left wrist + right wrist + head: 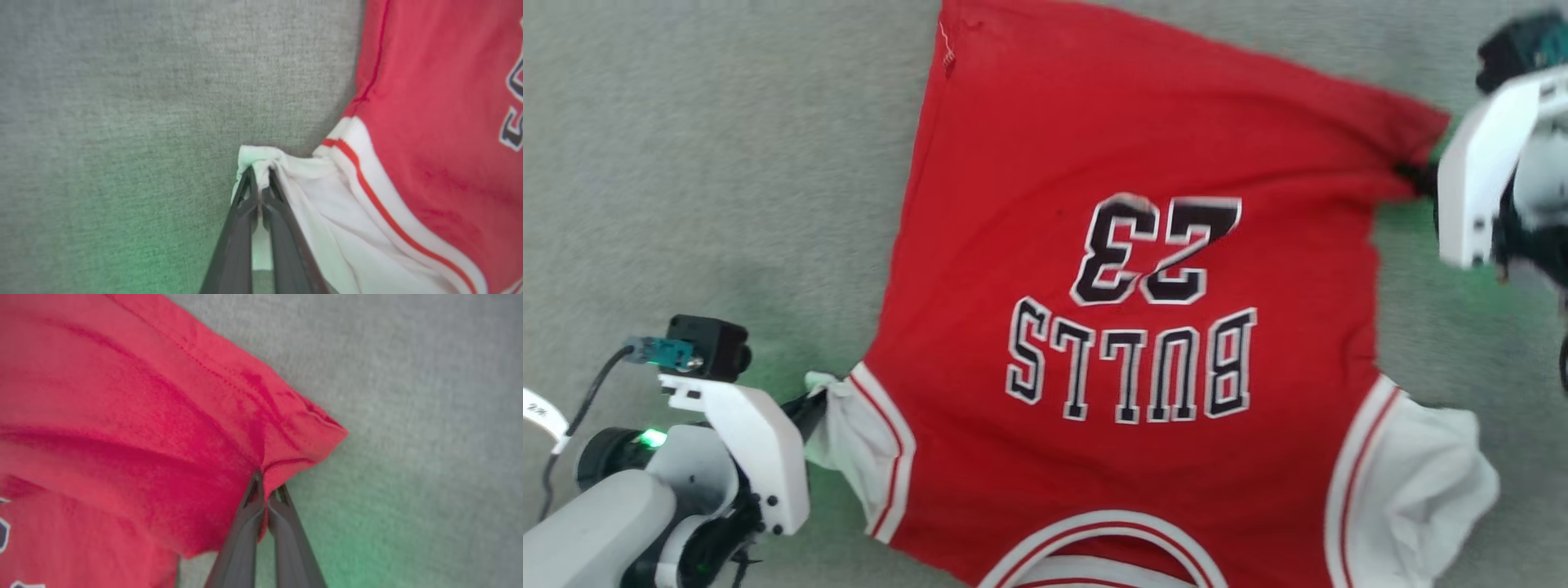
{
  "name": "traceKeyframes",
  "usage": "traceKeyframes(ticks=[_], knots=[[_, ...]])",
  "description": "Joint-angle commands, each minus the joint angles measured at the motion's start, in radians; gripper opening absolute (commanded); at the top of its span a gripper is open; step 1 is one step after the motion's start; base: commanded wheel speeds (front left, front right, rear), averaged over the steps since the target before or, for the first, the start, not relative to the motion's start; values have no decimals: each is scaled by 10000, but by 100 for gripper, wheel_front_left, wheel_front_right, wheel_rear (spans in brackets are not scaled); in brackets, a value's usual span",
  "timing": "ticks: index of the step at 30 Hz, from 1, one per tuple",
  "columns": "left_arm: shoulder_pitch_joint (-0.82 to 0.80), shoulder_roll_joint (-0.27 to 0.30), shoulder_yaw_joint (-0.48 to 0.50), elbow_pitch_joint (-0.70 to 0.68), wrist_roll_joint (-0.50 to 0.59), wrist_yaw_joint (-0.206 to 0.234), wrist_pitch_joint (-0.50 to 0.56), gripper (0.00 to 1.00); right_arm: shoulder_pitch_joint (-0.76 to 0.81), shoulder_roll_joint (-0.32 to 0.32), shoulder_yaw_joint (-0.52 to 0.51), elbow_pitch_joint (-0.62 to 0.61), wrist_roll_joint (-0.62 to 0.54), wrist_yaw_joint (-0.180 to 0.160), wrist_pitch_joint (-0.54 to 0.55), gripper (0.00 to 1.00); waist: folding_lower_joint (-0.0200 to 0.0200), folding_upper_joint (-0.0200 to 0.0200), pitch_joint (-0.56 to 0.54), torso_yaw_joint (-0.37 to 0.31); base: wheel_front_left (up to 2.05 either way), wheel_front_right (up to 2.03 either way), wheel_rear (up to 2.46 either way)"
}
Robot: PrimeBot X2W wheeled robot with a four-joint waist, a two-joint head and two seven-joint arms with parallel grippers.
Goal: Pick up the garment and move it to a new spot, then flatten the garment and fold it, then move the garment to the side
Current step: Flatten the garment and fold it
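Across the grey surface (686, 163) — garment (1143, 163), one, red, spread print-up; collar near, hem far.

- Left gripper (260, 173): jaws closed on the tip of the near-left white sleeve (849, 433), only a small bite of cloth between them.
- Right gripper (267, 484): jaws closed on the far-right hem corner (1421, 139), red cloth puckered into creases at the pinch.
- Right sleeve (1421, 474): near right, loose, bunched, held by nothing.

Step in hand, as judged: fold the far-right hem corner down to the near right, with the left hold kept on the near-left sleeve.

Handling notes:
- Move the right arm alone and at one pace, since the fold will twist if the left side shifts.
- Keep the span between the holds gently taut; too much pull could drag the thin sleeve bite out of the jaws.
- Lift high enough that the moving hem and corner clear the print rather than trail and fold under.
- Set the corner down at the near right, so it lands flat.
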Motion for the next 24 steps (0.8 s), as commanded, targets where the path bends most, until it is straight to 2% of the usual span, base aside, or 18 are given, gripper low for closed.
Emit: traceKeyframes(ticks=[1,7,11,12,17,22,23,24], knots=[[-44,-148,73,310,39,214,-40,0,1039,-77,34,-156,79,-30,173,0,0,-1,-228,-474,0,0,0],[115,155,238,-3,-93,363,-54,0,3669,203,-1059,-2710,486,-28,378,0,0,-1,-432,-1266,0,0,0],[249,390,267,-219,-147,466,-12,0,5501,563,-1898,-4233,272,-28,698,0,0,-1,-497,-1595,0,0,0],[249,390,267,-219,-147,466,-12,0,5501,563,-1898,-4233,272,-28,698,0,0,-1,-497,-1595,0,0,0],[365,554,285,-401,-197,540,56,0,7317,1467,-2580,-5290,-103,-28,806,0,0,-1,-539,-1818,0,0,0],[360,522,257,-391,-197,489,45,0,7867,1996,-2656,-5220,-654,-28,61,1,0,-1,-602,-1891,0,0,0],[358,526,240,-375,-170,459,31,0,7909,2026,-2592,-5191,-715,-28,-54,13,0,-1,-626,-1893,0,0,0],[354,513,236,-358,-146,447,-7,0,7921,2094,-2592,-5223,-766,-27,-225,44,0,-1,-654,-1891,0,0,0]])
